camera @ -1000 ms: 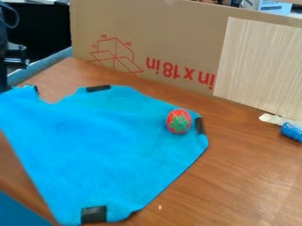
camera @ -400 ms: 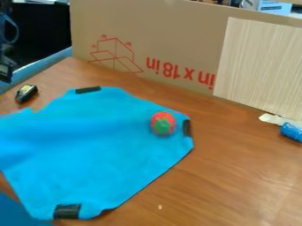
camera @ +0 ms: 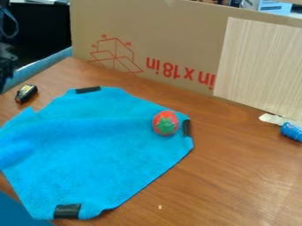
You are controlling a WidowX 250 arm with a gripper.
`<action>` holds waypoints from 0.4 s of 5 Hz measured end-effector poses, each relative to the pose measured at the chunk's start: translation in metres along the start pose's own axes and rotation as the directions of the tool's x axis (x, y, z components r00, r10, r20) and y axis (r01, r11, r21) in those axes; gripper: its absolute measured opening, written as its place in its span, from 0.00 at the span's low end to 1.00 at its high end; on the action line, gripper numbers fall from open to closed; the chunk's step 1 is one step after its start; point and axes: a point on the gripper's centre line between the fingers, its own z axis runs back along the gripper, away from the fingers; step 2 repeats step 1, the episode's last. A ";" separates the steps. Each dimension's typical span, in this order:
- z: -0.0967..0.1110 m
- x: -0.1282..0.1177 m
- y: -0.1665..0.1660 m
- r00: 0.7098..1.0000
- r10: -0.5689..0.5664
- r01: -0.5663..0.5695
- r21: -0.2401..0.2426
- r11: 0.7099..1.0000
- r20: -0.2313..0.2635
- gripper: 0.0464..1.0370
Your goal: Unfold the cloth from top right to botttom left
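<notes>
The blue cloth (camera: 97, 154) lies spread over the left half of the table, its left part running to the view's edge. A soft raised ridge crosses it toward the left, and a small point stands up at its upper left. Black strips mark its top, right and bottom corners. On the cloth near the right corner rests a red and green strawberry-like toy (camera: 165, 123). At the upper left edge, above and apart from the visible cloth, the black arm (camera: 6, 62) is partly in view and blurred.
A small black and yellow object (camera: 26, 93) sits just beyond the cloth's upper left. The cardboard wall (camera: 177, 44) stands along the back, with a wood-grain panel (camera: 259, 66) against it. A blue roll (camera: 291, 132) lies at the right.
The cloth has shifted left with the toy on it, its upper left part drawing away from the black and yellow object. The dark arm at the left edge has moved a little.
</notes>
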 end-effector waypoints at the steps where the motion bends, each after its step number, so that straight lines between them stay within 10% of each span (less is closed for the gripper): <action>1: 0.026 0.007 -0.004 1.000 0.003 -0.002 -0.049 0.999 0.015 0.96; 2: 0.026 0.007 -0.004 1.000 0.003 -0.002 -0.049 0.999 0.015 0.96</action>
